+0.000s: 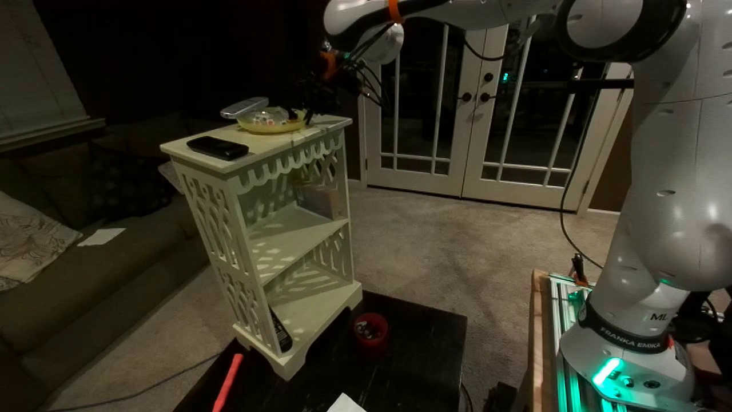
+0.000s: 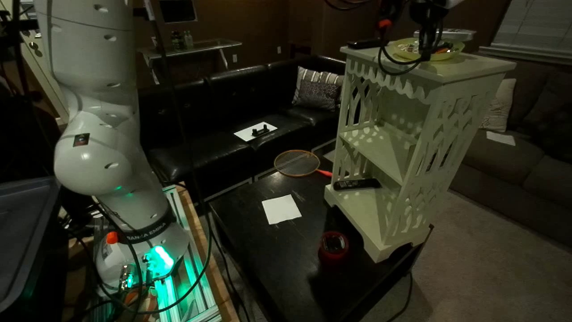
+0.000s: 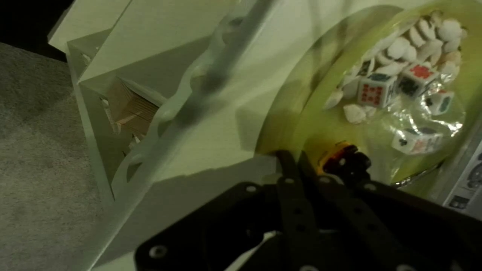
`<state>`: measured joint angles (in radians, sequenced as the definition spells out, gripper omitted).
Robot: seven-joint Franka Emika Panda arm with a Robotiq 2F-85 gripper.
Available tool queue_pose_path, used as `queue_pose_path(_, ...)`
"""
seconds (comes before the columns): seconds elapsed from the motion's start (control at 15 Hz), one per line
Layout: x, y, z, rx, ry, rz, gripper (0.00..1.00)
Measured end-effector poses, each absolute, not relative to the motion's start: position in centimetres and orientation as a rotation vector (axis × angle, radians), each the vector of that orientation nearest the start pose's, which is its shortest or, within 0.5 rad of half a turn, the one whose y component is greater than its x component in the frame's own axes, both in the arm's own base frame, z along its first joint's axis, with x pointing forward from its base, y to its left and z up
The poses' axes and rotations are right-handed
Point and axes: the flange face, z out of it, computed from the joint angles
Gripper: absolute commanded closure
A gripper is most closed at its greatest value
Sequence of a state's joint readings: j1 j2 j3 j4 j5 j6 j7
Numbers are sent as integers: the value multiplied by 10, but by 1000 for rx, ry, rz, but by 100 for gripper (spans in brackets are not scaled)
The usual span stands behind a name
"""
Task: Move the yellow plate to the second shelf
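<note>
The yellow plate (image 1: 267,129) is on the top board of the cream-white rack, and it shows in both exterior views (image 2: 402,54). It holds dice and white pebble-like pieces in clear plastic, plus a small orange-and-black item. My gripper (image 3: 297,160) has one finger outside and one inside the plate's rim (image 3: 282,124), nearly closed on it. In the exterior views the gripper (image 1: 309,117) (image 2: 424,56) reaches down to the plate's edge. I cannot tell whether the plate is lifted at all. The second shelf (image 1: 294,237) (image 2: 380,145) is the rack's middle board, below the plate.
A clear plastic box (image 1: 246,107) lies against the plate. A flat black object (image 1: 217,147) is on the top board. A brownish box (image 3: 133,107) stands at one end of the second shelf. A remote (image 2: 357,184) is on the bottom board. A red cup (image 2: 333,248) stands beside the rack.
</note>
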<state>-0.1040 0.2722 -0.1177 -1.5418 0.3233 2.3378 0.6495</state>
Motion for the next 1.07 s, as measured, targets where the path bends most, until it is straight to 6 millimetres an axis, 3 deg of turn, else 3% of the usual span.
queue_pose_path(0.53, 671, -139, 558, -2449, 1207, -657, 99)
queue_pose_path(1.07, 652, -144, 565, -2545, 1124, -508, 99)
